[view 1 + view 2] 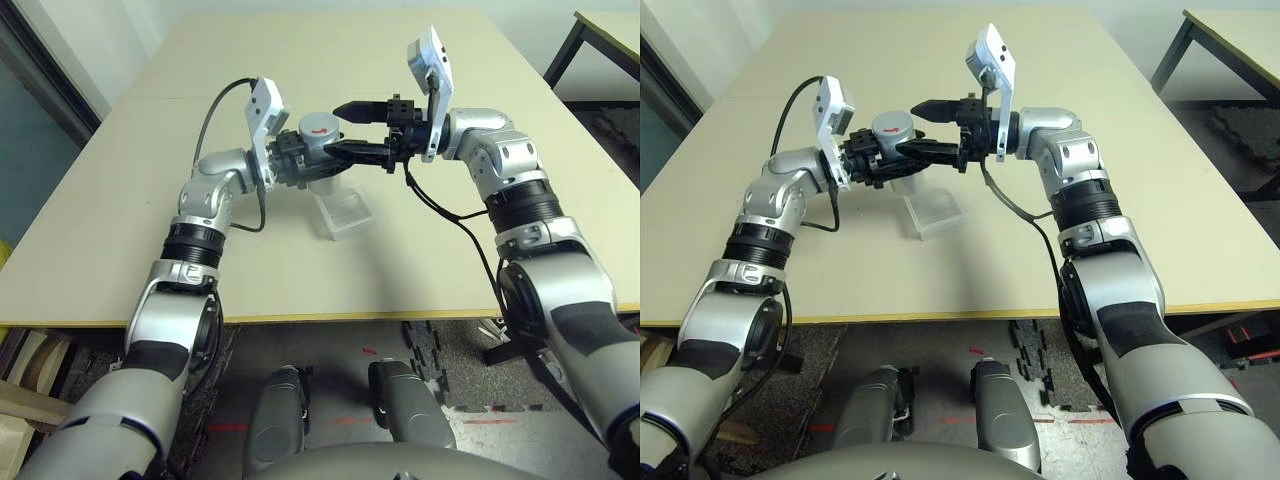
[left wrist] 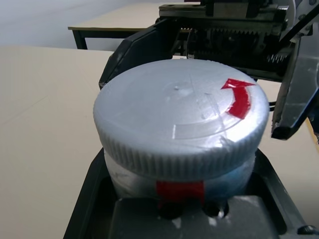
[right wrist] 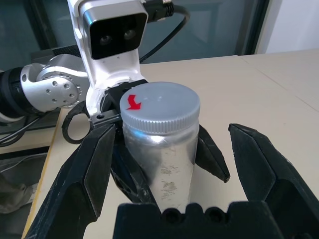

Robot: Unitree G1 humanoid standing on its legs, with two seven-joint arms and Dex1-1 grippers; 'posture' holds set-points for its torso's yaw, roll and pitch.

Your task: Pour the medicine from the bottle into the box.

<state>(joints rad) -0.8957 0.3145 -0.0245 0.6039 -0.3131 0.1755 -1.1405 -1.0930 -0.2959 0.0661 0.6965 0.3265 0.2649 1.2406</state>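
the bottle (image 1: 316, 150) was held upright above the table (image 1: 150, 200) in the clamped left gripper (image 1: 300, 160), cap (image 2: 179, 107) not yet off. the right gripper (image 3: 174, 164) was spread wide, one finger either side of the bottle level with the cap, apart from it. the box (image 1: 342, 212) was seen on the table below both grippers. a squeeze on the body rather than the cap could, it was judged, twist the bottle loose and tip it.
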